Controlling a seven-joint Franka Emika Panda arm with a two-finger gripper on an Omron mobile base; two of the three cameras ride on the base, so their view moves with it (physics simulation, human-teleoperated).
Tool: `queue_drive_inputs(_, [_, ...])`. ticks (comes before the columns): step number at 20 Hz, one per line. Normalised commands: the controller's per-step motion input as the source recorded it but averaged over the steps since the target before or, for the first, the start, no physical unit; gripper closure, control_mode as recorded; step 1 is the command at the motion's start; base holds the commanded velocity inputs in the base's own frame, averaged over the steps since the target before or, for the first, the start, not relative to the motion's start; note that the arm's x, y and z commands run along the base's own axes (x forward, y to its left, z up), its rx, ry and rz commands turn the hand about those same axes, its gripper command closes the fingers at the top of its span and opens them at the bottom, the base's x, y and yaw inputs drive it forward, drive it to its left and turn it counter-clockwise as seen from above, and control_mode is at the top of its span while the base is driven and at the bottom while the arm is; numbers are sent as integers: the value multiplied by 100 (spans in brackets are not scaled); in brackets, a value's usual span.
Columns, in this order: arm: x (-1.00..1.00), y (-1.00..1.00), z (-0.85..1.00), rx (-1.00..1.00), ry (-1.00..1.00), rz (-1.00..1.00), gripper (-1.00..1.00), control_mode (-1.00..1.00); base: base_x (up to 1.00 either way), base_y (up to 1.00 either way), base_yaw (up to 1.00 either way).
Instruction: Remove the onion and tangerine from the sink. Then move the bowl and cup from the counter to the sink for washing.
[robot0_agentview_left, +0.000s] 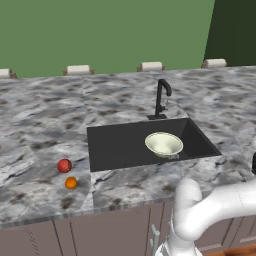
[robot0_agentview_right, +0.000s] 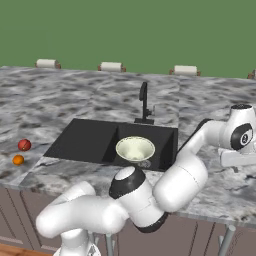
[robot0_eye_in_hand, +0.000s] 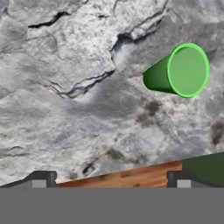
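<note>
Where the counter (robot0_agentview_left: 45, 115) is viewed from the two base cameras, one sink (robot0_agentview_left: 115, 145), one faucet (robot0_agentview_left: 161, 100), one bowl (robot0_agentview_left: 164, 144), one onion (robot0_agentview_left: 64, 165) and one tangerine (robot0_agentview_left: 71, 183) are counted. Four small white rolls (robot0_agentview_left: 78, 70) are lined up along the counter's back edge, against a green wall (robot0_agentview_left: 105, 30). One green cup (robot0_eye_in_hand: 177, 71) is seen from the hand camera.

The bowl is placed inside the sink, in its right half, near the front wall; the left half of the basin is left open. The onion and tangerine are laid on the counter left of the sink, close together but apart, the tangerine nearer the front edge. Both are set fairly near that edge, and bare marble is left around them.

The cup is found on the marble, off to the upper right in the hand view, with its open mouth turned toward the camera. It is surrounded by bare counter. The counter's front edge and a strip of wooden floor (robot0_eye_in_hand: 122, 178) are seen low in that view.

The gripper (robot0_eye_in_hand: 111, 180) is held spread wide, with nothing between its fingertips (robot0_eye_in_hand: 41, 179).

No brand, label or writing can be read anywhere.
</note>
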Motion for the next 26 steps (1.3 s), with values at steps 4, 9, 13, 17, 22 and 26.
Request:
queue_drive_inputs(4, [10, -16, -9, 7, 15, 0, -100, -100, 0, 0, 0])
queue_drive_inputs(9, [3, -18, -8, 14, 8, 1, -100, -100, 0, 0, 0])
queue_drive_inputs(13, [9, -18, -2, 13, 1, 1, -100, -100, 0, 0, 0])
queue_drive_inputs(17, [14, -16, 0, 6, 3, 0, -100, -100, 0, 0, 0])
queue_drive_inputs(22, [12, -11, 0, 4, 0, 2, -100, -100, 0, 0, 0])
queue_drive_inputs(26, [11, -11, -1, 5, 0, 1, -100, -100, 0, 0, 0])
